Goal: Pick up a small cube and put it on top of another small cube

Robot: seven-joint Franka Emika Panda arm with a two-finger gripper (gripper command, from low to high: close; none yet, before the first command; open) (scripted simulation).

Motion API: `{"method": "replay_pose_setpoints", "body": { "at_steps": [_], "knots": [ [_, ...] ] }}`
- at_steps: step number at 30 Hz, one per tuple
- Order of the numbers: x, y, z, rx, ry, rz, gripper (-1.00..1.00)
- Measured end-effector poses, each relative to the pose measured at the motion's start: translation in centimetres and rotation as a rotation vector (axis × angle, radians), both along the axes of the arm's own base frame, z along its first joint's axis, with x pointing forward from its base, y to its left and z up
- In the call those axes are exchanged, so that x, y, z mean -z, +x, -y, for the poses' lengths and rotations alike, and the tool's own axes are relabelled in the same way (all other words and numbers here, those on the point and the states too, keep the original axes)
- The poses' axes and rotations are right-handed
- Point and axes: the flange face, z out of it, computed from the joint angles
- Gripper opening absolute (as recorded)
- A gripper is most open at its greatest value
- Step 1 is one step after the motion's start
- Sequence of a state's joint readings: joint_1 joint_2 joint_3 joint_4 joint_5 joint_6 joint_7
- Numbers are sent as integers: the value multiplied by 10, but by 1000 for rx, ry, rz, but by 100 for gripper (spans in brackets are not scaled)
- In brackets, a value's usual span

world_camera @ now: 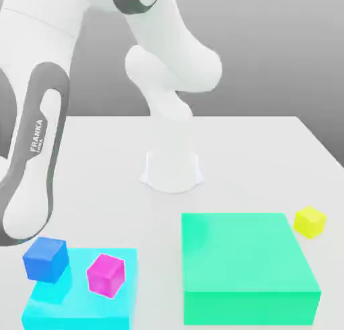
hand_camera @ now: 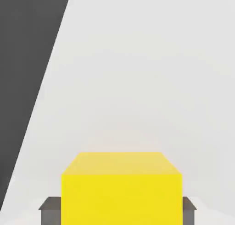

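Gripper [hand_camera: 120,211] fingers [hand_camera: 49,211] sit flush on both sides of yellow block [hand_camera: 121,187], looks clamped. Block is on table [world_camera: 101,154] far from green block [world_camera: 248,255]. Risks: grip looks shallow, so block may slip on lift.

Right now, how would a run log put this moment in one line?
stage: grasping | gripper: closed around yellow block | small yellow cube: on white table | blue cube, magenta cube: on cyan block
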State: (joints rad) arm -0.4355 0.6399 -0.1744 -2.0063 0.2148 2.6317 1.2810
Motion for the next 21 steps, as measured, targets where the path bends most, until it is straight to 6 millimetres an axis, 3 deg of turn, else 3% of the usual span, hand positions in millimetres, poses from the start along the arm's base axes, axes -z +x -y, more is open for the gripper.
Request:
{"method": "replay_pose_setpoints", "body": {
  "at_steps": [2, 6, 15, 20, 21],
  "knots": [
    [2, 0, 0, 1, 1, -1, -100],
    [-51, -1, -1, 3, 3, 0, -100],
    [-138, -30, -72, 60, 35, 19, -100],
    [-172, -56, -117, 81, 13, 5, -100],
    [-170, -58, -124, 81, 7, 2, -100]
  ]
}}
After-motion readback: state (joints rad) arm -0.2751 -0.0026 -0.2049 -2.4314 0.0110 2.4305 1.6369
